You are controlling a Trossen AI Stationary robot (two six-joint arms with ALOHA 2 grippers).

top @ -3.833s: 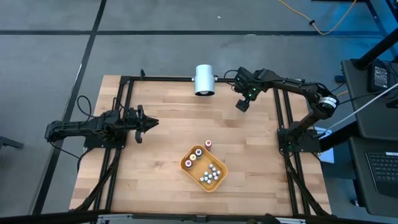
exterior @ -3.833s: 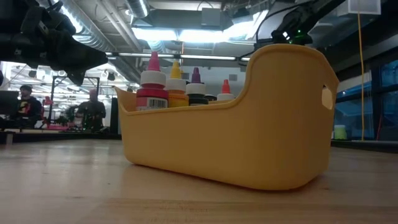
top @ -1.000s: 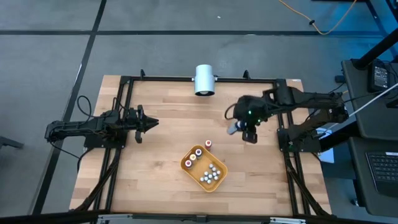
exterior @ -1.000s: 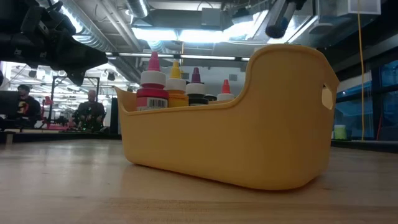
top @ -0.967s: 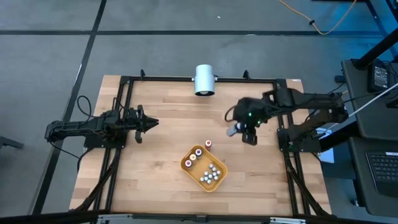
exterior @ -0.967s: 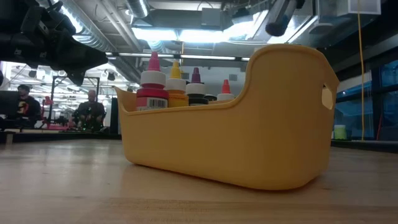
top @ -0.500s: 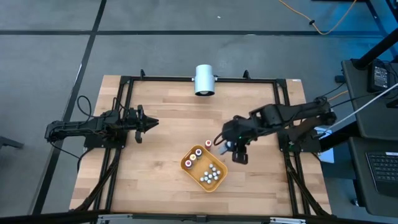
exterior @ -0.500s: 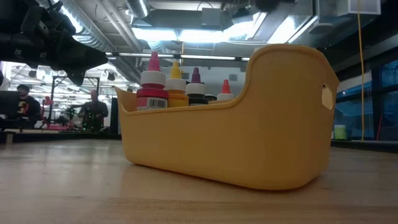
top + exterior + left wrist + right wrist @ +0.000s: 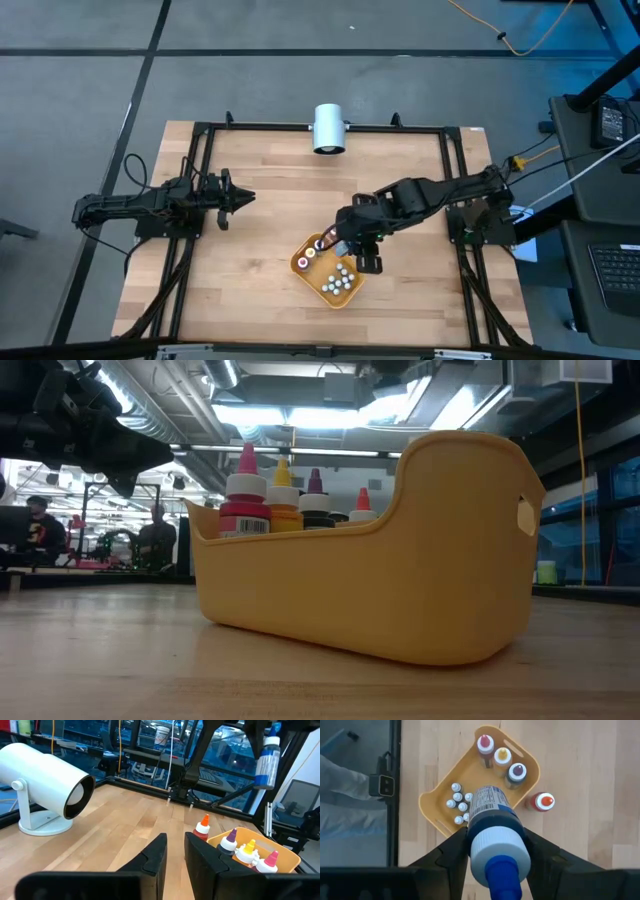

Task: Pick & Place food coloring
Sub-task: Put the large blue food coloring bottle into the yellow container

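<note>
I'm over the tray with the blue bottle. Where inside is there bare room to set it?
The orange tray's middle floor is bare, between three big bottles at one end and small white bottles at the other. The right gripper holds the blue-capped bottle. Outside, the red-capped bottle crowds one wall.

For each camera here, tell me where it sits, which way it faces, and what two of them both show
High view: overhead, straight down; both arms, orange tray.
Low view: table height, facing the tray; a dark arm part at upper left.
Left wrist view: past left gripper toward white cylinder.
Right wrist view: down past right gripper holding blue-capped bottle.
Shared: both wrist views show the red-capped bottle beside the tray.
</note>
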